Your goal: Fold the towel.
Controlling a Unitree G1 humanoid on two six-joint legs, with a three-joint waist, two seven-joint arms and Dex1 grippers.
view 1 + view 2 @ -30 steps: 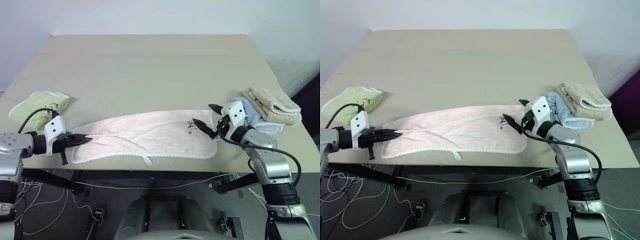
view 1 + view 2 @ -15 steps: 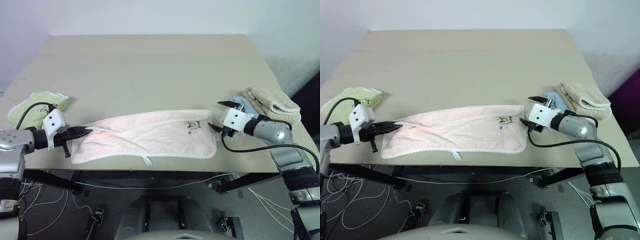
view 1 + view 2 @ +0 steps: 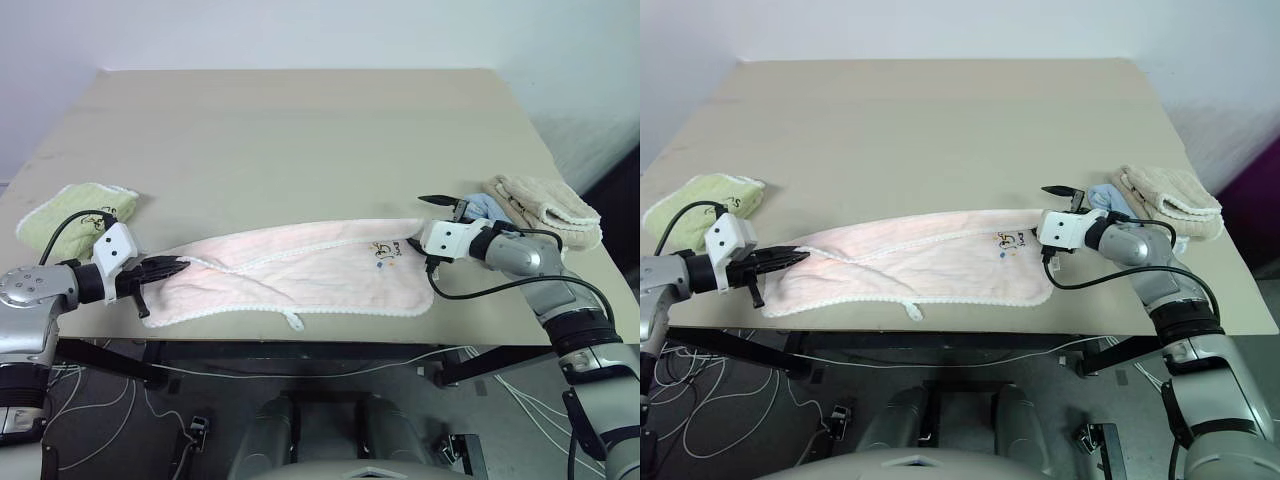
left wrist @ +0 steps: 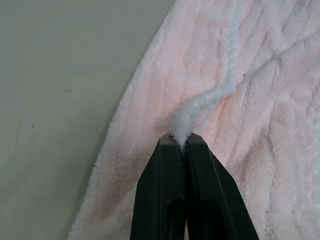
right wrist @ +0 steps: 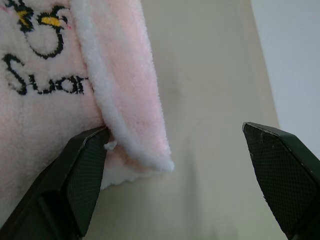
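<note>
You have the towel [image 3: 300,272] stretched across the near part of the table [image 3: 300,130], one long edge close to the front lip, with its little white loop [image 3: 293,321] poking out towards that lip. Around it, the light green folded towel [image 3: 72,216] sits at the table's left edge, just behind your left arm, and the beige folded towel [image 3: 545,210] lies on the light blue one [image 3: 482,207] at the right edge, directly behind your right arm; a black cable runs from each wrist. Nothing lies on the towel itself or between the two ends. Your left gripper [image 3: 178,264] is clamped on the towel's left end, where the cloth is bunched and lifted a little. The left wrist view shows what the head views cannot: the two black fingers [image 4: 167,185] pressed together on a pinch of the white stitched trim [image 4: 200,102]. Your right gripper [image 3: 1047,222] sits at the towel's right end with its fingers spread wide. The right wrist view shows that end's corner doubled over, one finger [image 5: 82,172] touching the folded pink edge, the other finger [image 5: 285,167] well apart over bare table, and the dark embroidered mark [image 5: 40,50] close to the fold.
</note>
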